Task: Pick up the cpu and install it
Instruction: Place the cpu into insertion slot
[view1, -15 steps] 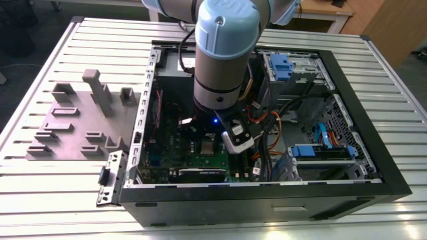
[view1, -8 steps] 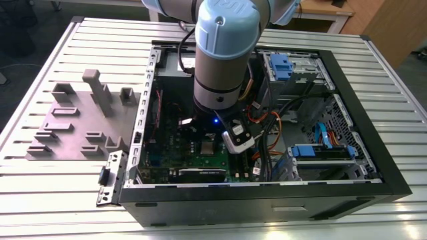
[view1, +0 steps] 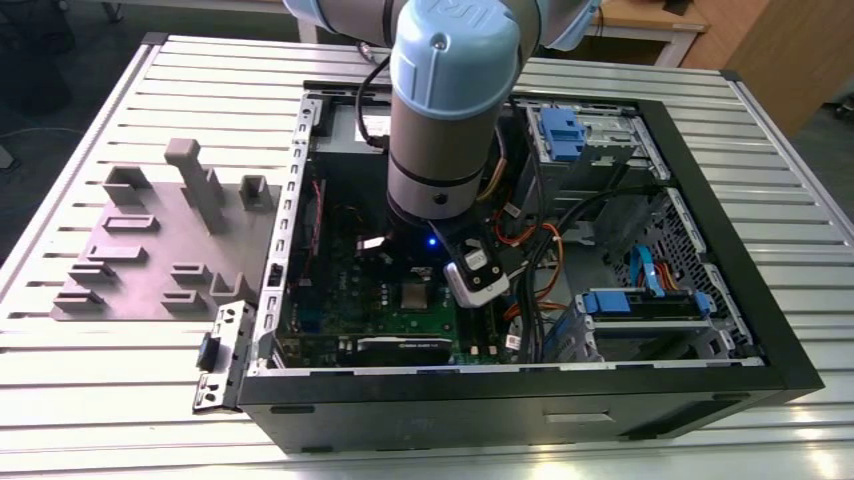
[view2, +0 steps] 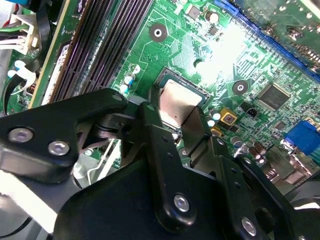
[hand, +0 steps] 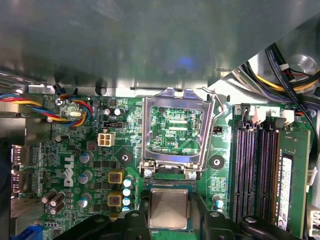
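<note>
The cpu (hand: 169, 207) lies level at the socket (view2: 166, 74) on the green motherboard (hand: 95, 165), just beside the swung-open socket frame (hand: 147, 131). The gripper (view2: 175, 114) pinches it at two opposite edges. The seating step appears to be in hand, and it calls for the chip to sit square and flat to the socket. The open computer case (view1: 507, 405) holds the board and bundled cables (view1: 523, 262).

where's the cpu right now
In the first wrist view the cpu is at the green motherboard, right next to the hinged end of the open metal socket frame.
</note>
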